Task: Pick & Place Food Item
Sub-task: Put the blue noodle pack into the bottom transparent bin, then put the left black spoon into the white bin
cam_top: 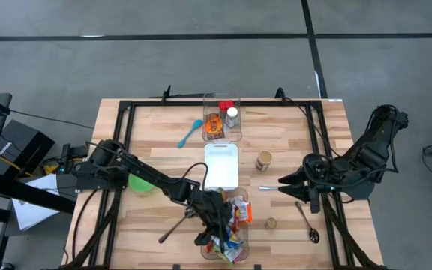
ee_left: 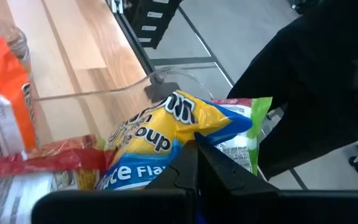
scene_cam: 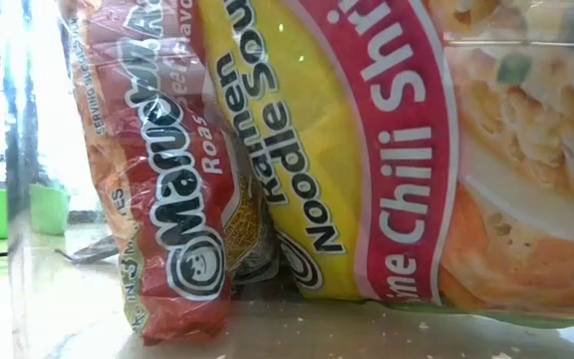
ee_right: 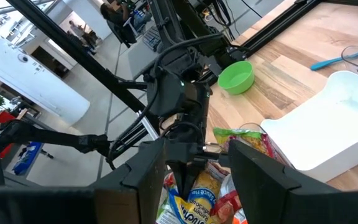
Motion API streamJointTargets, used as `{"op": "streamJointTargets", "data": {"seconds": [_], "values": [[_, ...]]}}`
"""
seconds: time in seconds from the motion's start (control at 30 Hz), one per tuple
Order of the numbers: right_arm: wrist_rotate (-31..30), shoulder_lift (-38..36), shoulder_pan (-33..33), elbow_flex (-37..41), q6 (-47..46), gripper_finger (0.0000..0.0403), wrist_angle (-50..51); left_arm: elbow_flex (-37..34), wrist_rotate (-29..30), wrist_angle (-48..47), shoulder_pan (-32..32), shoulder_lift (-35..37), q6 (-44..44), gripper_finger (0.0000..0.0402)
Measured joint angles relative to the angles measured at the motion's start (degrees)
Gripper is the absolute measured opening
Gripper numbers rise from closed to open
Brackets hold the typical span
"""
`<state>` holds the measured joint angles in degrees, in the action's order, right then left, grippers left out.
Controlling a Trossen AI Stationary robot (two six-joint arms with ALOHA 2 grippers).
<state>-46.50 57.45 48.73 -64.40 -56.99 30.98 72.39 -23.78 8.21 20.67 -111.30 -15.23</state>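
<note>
A clear bin (cam_top: pixel 244 240) at the table's near middle holds several ramen packets, which fill the low view (scene_cam: pixel 297 150). My left gripper (cam_top: pixel 216 223) reaches down into this bin and is shut on a yellow and blue ramen soup packet (ee_left: pixel 148 134), also seen in the right wrist view (ee_right: pixel 197 196). My right gripper (cam_top: pixel 282 180) waits open and empty above the table on the right, pointing toward the bin. My left gripper pinches the yellow and blue packet between its two fingers at the packet's upper part (ee_left: pixel 182 149), near its blue-edged end. The fingers come in from the side, slanting down. The packet sits below the fingers among the other packets; whether it is clear of them I cannot tell.
A white tray (cam_top: pixel 221 166) lies at the centre, and a second clear bin (cam_top: pixel 208 101) with jars stands at the far edge. A green bowl (cam_top: pixel 141 184), a blue spoon (cam_top: pixel 190 133), a tin (cam_top: pixel 264 160), a metal spoon (cam_top: pixel 306 221) and a black utensil (cam_top: pixel 172 229) lie around.
</note>
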Motion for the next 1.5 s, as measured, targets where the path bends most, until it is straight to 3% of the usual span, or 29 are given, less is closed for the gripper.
{"op": "streamJointTargets", "data": {"seconds": [0.17, 0.5, 0.73, 0.9, 1.17, 1.33, 1.5], "values": [[0.0, 0.0, 0.0, 0.0, 0.0, 0.0171, 0.2, -0.1, 0.3, 0.2, -0.9, 2.9, 0.0, 0.0019], [0.0, 0.0, 0.0, 0.0, 0.0, 0.0171, 0.3, -0.1, 1.0, -2.1, -3.8, 12.2, -0.1, 0.0102], [0.0, 0.0, -0.1, 0.0, 0.0, 0.0171, 0.3, 0.0, 8.1, -12.8, -6.3, 20.4, 4.3, 0.0123], [-0.1, 0.0, -0.9, 0.0, 0.0, 0.0171, 0.6, 0.0, 16.9, -24.4, -7.9, 27.2, 7.6, 0.0133], [0.0, 0.0, -4.3, 0.0, 0.5, 0.0171, 1.6, 0.0, 29.7, -30.4, -11.6, 37.0, 7.9, 0.0139], [0.0, 0.0, -5.5, 0.0, 0.7, 0.0171, 1.6, 0.1, 31.2, -32.5, -14.6, 42.0, 7.7, 0.0135], [0.1, -0.2, -5.6, 0.0, 2.2, 0.0171, 1.2, 0.0, 31.3, -41.4, -16.5, 45.4, 7.5, 0.0127]]}}
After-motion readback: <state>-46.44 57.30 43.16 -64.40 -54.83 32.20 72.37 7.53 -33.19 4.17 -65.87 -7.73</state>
